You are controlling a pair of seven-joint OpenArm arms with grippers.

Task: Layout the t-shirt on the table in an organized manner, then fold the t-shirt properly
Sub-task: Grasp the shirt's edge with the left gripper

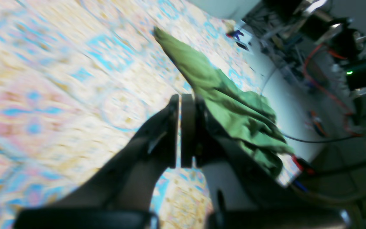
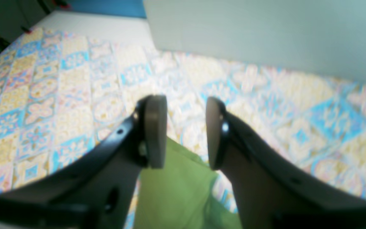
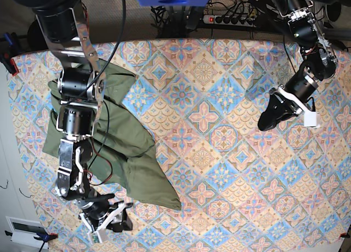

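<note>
Right gripper [image 2: 183,132] hangs half-open, empty, above the t-shirt [image 3: 118,148] on the table [image 3: 230,153]; left gripper [image 1: 179,133] is pinched closed, empty.

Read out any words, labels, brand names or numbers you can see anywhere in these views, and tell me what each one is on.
None can be read.
The t-shirt: plain green, no print or label showing.
The table: cloth shows only floral tile patterns.
The power strip behind the table: any markings too small to read.
</note>
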